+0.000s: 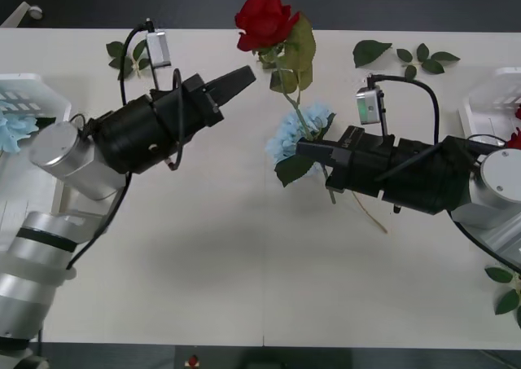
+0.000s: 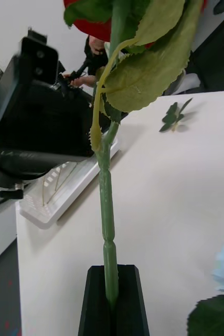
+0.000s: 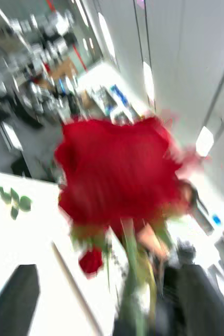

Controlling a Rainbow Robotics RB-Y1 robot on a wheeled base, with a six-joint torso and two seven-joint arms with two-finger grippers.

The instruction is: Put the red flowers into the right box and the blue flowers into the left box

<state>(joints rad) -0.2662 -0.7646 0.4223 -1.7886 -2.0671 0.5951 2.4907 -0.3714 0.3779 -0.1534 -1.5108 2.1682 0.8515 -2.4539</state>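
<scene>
Apparently intact upright red rose (image 1: pixel 265 19)

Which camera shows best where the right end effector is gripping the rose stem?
The right wrist view: the right end effector is shut on the red rose's stem, low down. The front view shows the whole rose raised; the left wrist view, a blurred bloom.

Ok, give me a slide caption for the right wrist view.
Right pincer shut on a red rose stem, lifted above the table.
</scene>
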